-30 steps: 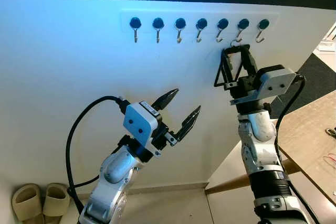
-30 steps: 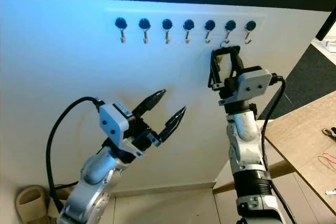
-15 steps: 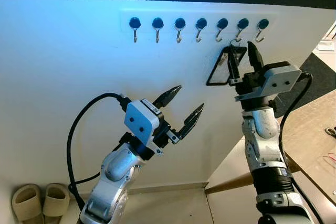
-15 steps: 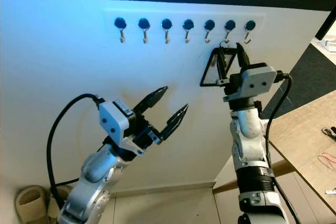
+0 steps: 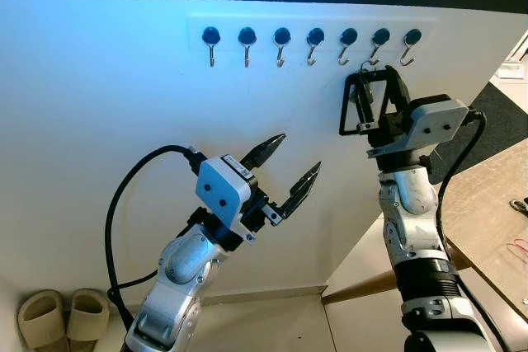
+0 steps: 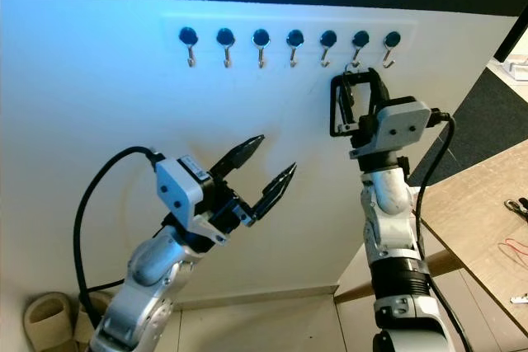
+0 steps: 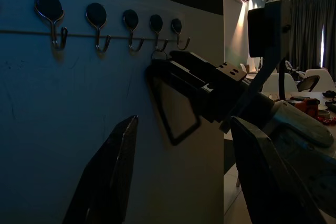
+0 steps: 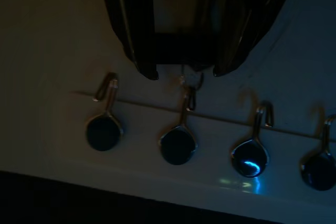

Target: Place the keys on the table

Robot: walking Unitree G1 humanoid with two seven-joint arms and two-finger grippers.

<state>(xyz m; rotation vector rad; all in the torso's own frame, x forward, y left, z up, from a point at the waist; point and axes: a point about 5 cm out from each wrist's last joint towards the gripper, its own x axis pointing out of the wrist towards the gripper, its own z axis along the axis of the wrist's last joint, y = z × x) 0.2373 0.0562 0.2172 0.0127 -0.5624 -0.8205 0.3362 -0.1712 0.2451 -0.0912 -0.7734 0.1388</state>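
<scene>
Seven hooks [image 5: 315, 39] in a row up on the white wall, and we sweep across from the left: pair of slippers [image 5: 54, 315] on the floor, low corner, then the left gripper [image 5: 297, 154] raised mid-wall w/ its two black fingers spread wide, holding nothing, well apart from the action. Moving right, here's the business end: the keys [image 5: 345, 109] show as a black rectangular loop hanging by a small ring [image 5: 366, 65] off the sixth hook [image 5: 379, 43], and the right gripper [image 5: 381, 92] is up against that loop, just below the hook. Can't tell if it's clamped on or only alongside; the wrist view is too dark to settle it. Handling call: prob. light, the loop thin and free to swing on its ring, so expect it to twist and slip if pinched at a corner. Best hold looks like a flat side bar of the loop, then lift up and off the hook tip, not straight out. Far right, the wooden table [image 5: 487, 204] waits, well apart from the hooks.
</scene>
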